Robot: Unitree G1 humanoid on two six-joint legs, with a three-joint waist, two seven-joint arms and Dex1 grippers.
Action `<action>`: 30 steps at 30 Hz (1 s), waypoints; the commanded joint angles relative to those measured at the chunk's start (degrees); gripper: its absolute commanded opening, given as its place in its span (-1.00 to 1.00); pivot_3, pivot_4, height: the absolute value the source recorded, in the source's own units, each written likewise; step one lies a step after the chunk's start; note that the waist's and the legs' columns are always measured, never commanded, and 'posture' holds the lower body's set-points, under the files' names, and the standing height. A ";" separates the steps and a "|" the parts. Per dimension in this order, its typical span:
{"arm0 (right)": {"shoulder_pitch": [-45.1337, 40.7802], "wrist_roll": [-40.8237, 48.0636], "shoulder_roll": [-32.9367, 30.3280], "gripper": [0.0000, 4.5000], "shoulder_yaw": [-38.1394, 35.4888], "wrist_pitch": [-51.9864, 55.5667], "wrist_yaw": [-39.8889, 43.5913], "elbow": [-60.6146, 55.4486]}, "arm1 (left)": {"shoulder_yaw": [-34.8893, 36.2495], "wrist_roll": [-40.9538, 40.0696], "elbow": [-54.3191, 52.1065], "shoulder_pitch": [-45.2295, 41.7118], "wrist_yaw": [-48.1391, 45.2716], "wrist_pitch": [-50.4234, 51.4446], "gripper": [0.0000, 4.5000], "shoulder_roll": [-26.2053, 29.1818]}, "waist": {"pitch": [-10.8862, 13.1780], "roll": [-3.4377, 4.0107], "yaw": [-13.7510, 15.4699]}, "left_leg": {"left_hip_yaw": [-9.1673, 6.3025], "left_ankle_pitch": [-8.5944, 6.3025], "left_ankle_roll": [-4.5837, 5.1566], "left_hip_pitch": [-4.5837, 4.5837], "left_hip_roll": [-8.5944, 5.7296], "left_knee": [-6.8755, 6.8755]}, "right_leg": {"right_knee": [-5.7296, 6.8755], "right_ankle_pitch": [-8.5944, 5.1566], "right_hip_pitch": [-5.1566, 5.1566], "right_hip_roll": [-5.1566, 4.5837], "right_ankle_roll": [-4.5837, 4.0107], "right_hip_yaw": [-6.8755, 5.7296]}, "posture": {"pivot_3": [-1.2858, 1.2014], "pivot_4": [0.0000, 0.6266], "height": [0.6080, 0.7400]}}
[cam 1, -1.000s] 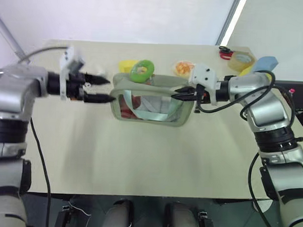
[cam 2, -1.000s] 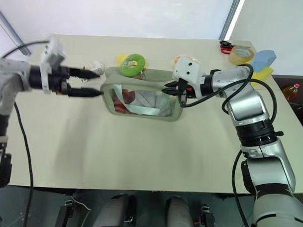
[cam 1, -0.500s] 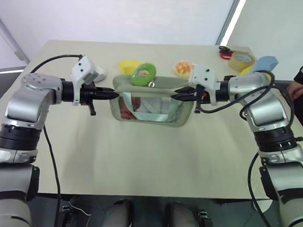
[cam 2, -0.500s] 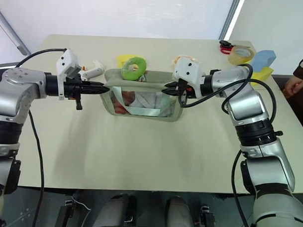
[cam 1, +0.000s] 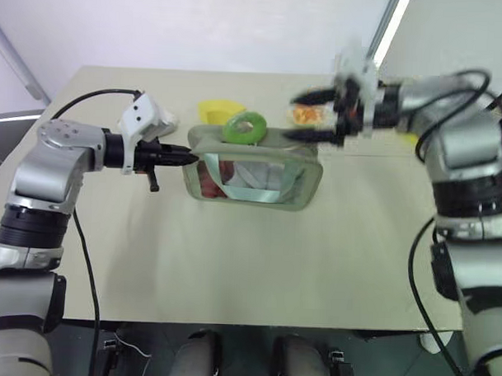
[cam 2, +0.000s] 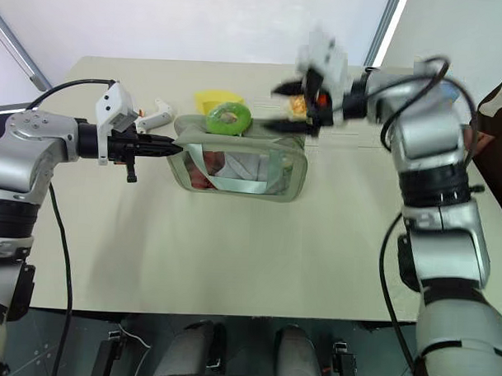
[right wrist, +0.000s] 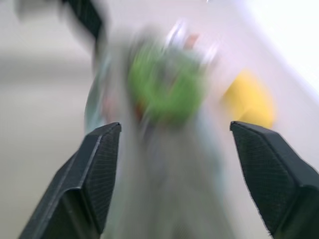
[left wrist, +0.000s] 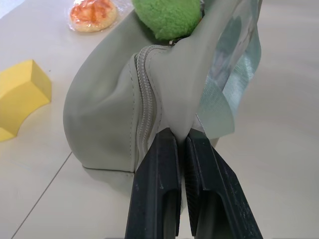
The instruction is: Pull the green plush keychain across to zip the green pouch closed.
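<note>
On table (cam 1: pixel 232 253), green pouch (cam 1: pixel 259 184) seems pinched in left jaws.

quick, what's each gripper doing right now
Left gripper: shut on the end of the green pouch.
Right gripper: open, holding nothing, raised above the pouch's other end, facing the green plush keychain.

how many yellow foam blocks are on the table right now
2: one yellow block just behind the green pouch, another yellow block at the far right, mostly hidden by the right arm.
</note>
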 commanded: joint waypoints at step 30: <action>-3.82 -5.37 7.15 -0.98 0.11 -4.77 -5.46 15.68 | -1.29 1.66 1.29 -0.84 -0.29 -1.86 -1.00 -1.29 | -0.01 -0.02 0.08 | 0.08 0.00 -0.01 -0.01 -0.04 0.02 | 0.01 0.00 0.04 -0.01 0.00 -0.01 | 0.03 -0.52 1.00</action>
